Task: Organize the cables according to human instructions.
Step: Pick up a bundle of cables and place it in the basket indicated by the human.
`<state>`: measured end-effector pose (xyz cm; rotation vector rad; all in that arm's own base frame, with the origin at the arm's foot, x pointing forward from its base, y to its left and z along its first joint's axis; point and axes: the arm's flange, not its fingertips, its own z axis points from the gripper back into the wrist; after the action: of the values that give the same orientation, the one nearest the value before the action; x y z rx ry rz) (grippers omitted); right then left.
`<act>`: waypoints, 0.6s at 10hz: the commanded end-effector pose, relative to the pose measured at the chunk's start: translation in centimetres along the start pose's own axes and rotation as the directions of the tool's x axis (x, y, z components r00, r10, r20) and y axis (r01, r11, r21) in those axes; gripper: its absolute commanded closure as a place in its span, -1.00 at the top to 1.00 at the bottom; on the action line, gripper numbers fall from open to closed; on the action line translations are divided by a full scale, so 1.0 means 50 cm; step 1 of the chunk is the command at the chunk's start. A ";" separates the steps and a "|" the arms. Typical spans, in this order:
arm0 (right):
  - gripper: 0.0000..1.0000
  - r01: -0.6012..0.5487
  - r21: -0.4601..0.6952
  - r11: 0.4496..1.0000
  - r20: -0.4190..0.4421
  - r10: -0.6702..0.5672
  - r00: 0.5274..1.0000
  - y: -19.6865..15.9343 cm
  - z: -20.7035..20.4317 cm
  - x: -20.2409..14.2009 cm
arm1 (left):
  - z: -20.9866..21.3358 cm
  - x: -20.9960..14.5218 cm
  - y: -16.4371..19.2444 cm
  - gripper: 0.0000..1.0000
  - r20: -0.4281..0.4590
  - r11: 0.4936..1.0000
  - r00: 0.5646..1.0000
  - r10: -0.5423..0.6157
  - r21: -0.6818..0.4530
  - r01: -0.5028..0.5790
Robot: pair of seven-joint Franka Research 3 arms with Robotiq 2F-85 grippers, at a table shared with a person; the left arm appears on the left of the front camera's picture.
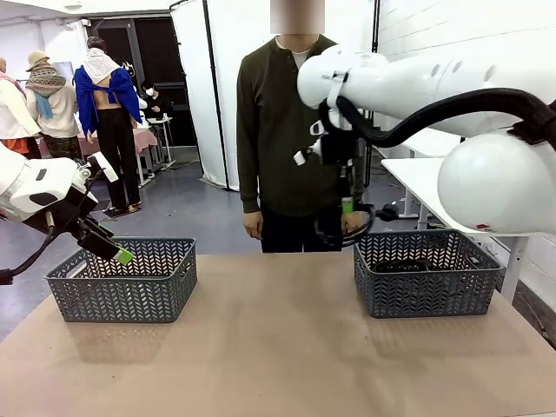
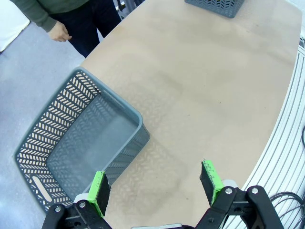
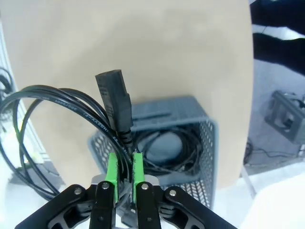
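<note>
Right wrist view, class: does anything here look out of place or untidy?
Nothing is spilled or damaged. The right gripper is shut on a looped thin black cable, its plug sticking up, above the grey lattice basket already holding coiled cables.

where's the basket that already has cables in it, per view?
Front: the right basket, right of centre on the table, below the right gripper.
Left wrist: a corner of it at the top edge.
Right wrist: centre, beyond the held cable, coils inside.
Shared landmark: the tan tabletop.
</note>
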<state>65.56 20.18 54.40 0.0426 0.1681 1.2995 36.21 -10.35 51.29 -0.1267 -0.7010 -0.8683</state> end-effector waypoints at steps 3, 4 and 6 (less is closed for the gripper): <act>-1.00 -0.143 -0.078 0.987 -0.044 0.139 0.989 -0.061 0.026 -0.125 | 0.000 -0.002 0.003 1.00 0.002 1.000 1.000 0.006 -0.001 -0.006; -1.00 -0.148 -0.095 0.984 -0.056 0.143 0.988 -0.080 0.021 -0.159 | 0.000 -0.002 0.003 1.00 0.002 1.000 1.000 0.006 -0.001 -0.006; -1.00 -0.182 -0.102 0.978 -0.051 0.177 0.983 -0.104 0.007 -0.210 | 0.000 -0.002 0.003 1.00 0.002 1.000 1.000 0.006 -0.001 -0.006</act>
<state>68.38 9.39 55.65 -0.0430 0.1407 1.4529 36.21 -10.36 51.29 -0.1266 -0.7011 -0.8686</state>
